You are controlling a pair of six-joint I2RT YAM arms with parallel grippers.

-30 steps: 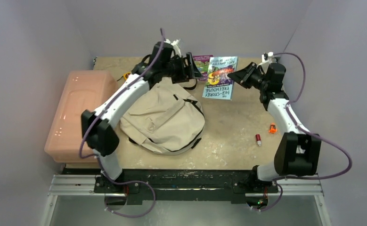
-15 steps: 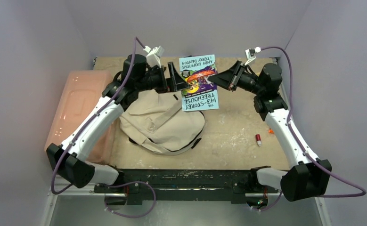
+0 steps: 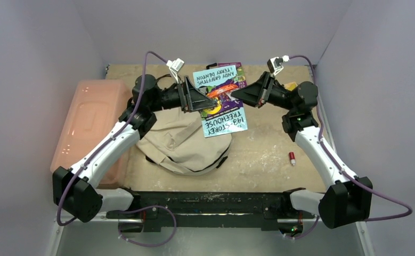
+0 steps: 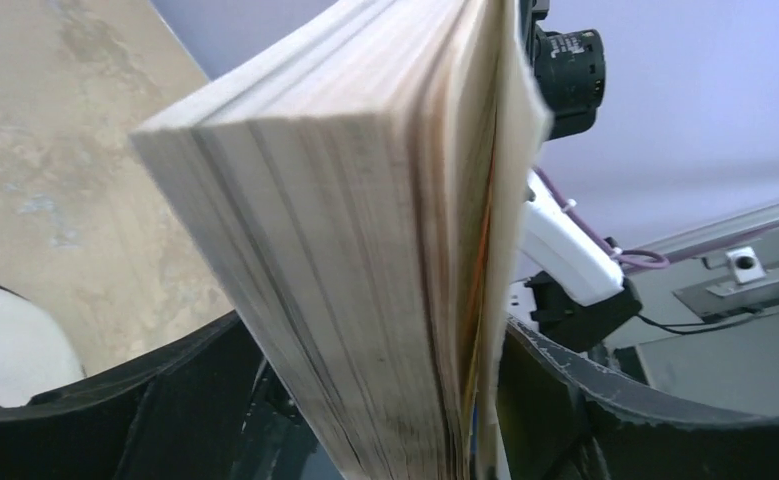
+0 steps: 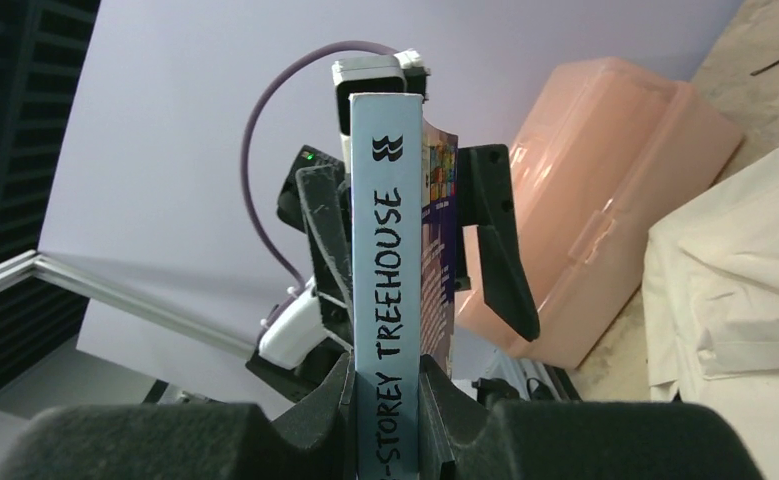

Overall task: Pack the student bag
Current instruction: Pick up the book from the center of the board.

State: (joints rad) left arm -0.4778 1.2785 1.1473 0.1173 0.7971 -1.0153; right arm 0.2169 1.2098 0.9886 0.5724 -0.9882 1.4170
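My right gripper (image 3: 241, 95) is shut on the spine of a light-blue Treehouse book (image 3: 221, 101), which it holds in the air, tilted, over the back edge of the student bag (image 3: 186, 146). That bag is beige canvas and lies flat on the table. In the right wrist view the pads clamp the book's spine (image 5: 390, 250). My left gripper (image 3: 197, 97) stands open around the opposite page edge (image 4: 365, 250). Its black fingers (image 5: 495, 250) flank the book, and one of them stands apart from the cover.
A large pink plastic bin (image 3: 90, 125) sits left of the bag. Another book (image 3: 239, 73) lies at the back, partly hidden behind the held one. A small red object (image 3: 291, 157) lies on the table at the right. Walls close in on three sides.
The book has been lifted higher and moved left and nearer, over the bag. The left gripper has swung round onto its page edge.
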